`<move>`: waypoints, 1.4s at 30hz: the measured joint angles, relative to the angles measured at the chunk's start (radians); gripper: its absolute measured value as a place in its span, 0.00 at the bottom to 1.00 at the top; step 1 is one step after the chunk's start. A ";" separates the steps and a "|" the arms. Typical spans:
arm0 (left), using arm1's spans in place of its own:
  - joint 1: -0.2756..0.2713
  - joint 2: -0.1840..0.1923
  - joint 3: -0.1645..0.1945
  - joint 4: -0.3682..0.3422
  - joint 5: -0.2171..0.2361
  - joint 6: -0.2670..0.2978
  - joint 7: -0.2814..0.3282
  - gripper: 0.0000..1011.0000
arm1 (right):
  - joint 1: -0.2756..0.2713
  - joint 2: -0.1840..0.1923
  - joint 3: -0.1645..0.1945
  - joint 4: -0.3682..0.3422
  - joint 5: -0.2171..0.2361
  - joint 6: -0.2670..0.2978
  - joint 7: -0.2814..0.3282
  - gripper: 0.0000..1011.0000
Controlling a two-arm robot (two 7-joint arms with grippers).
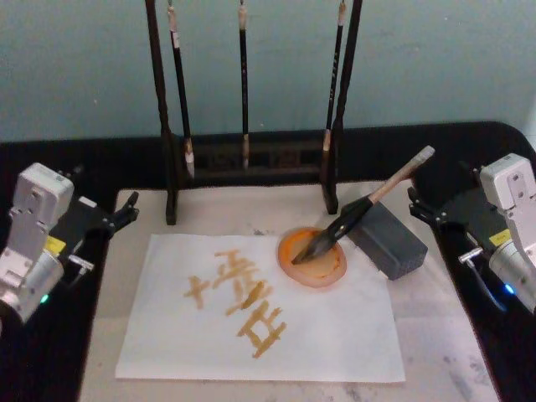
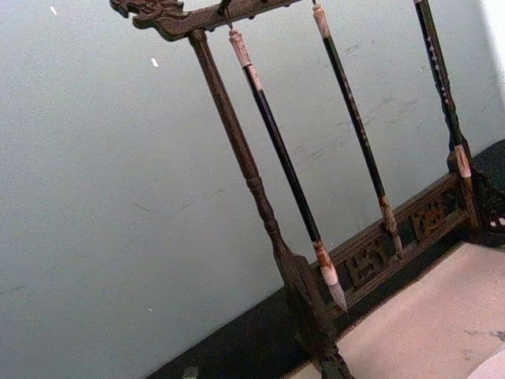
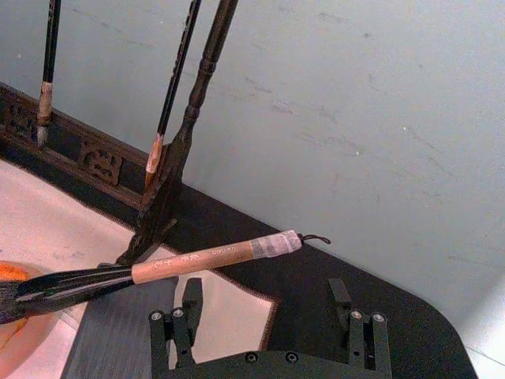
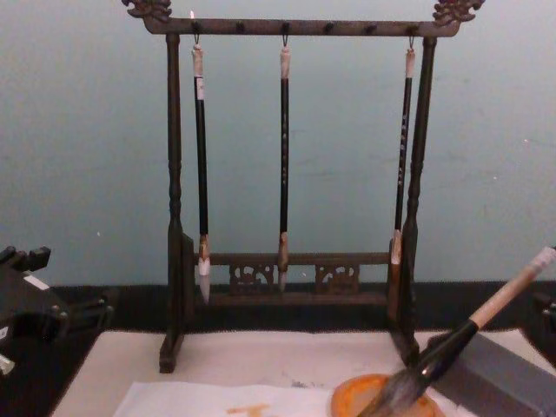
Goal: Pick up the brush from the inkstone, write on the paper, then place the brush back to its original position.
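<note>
- Brush (image 1: 360,213): it lies tilted, with its dark tuft down in the dish (image 1: 295,266) and its black lower section propped on the block (image 1: 394,247). The tan handle points up and away toward the robot's right. Neither gripper touches it.
- Paper (image 1: 335,335): a white sheet nearest the robot, lying flat on the mat (image 1: 226,209). It bears orange strokes (image 1: 243,306) left of centre.
- Dish: orange and round, sitting on the paper's far right part, just beside the block.
- Block: grey and oblong, set at the paper's right edge, partly on the mat.
- Left gripper (image 1: 126,213): it hovers at the mat's left edge over the black table (image 1: 50,159), well apart from the brush. In the chest view its fingers stand spread, with nothing between them.
- Right gripper (image 1: 419,208): it hovers off the mat's right edge, near the handle's upper end but clear of it. In the right wrist view its fingers (image 3: 341,304) are wide apart and hold nothing.
- Rack (image 4: 178,217): a dark wooden frame standing upright at the mat's far edge. Three slim brushes (image 4: 284,156) hang from its top bar, tips down.
- Wall (image 4: 78,130): pale blue-green, behind the rack.
</note>
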 joint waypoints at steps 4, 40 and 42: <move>0.000 0.000 0.000 0.000 0.000 0.000 0.000 1.00 | 0.000 0.000 0.000 0.000 0.000 0.000 0.000 0.99; 0.000 0.000 0.000 0.000 0.000 0.000 0.000 1.00 | 0.000 0.000 0.000 0.000 0.000 0.000 0.000 0.99; 0.000 0.000 0.000 0.000 0.000 0.000 0.000 1.00 | 0.000 0.000 0.000 0.000 0.000 0.000 0.000 0.99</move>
